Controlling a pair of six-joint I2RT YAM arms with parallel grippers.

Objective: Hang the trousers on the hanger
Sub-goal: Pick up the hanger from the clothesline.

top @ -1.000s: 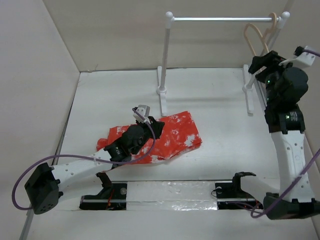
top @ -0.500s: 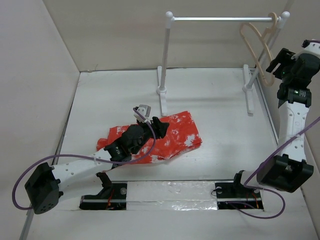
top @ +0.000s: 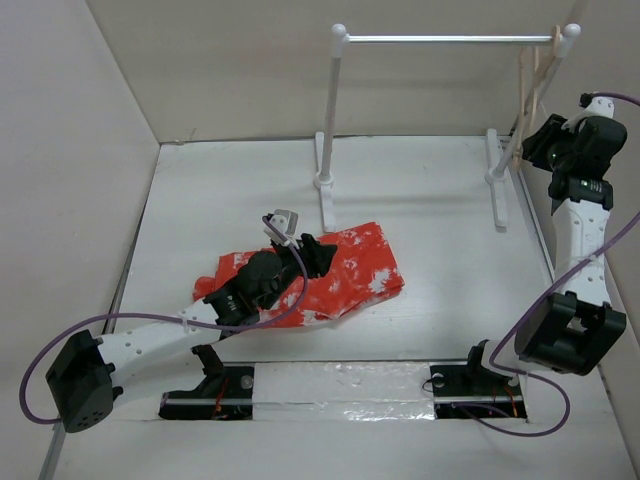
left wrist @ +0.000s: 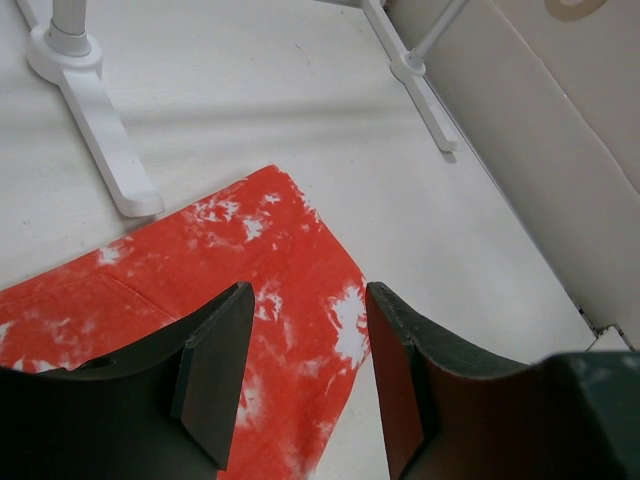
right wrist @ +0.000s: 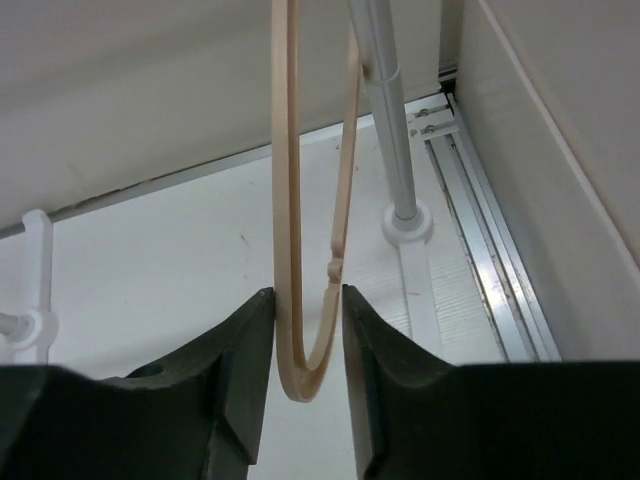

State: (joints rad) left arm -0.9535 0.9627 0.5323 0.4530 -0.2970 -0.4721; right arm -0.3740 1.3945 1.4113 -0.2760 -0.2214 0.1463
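The red-orange trousers with white blotches lie bunched on the table, left of centre. My left gripper hovers well above their right part, open and empty. In the left wrist view its gripper frames the trousers' right edge. The pale wooden hanger hangs edge-on from the right end of the rack bar. My right gripper is raised at it. In the right wrist view the jaws of that gripper stand part open on both sides of the hanger's lower curved corner.
A white-posted rack with a metal bar stands at the back; its left post and foot are just behind the trousers. Its feet show in the left wrist view. The right side wall is close to my right gripper.
My right arm swung right and came back onto the hanger, which turned from broadside to edge-on and now sits between its jaws. My left gripper stayed over the trousers.
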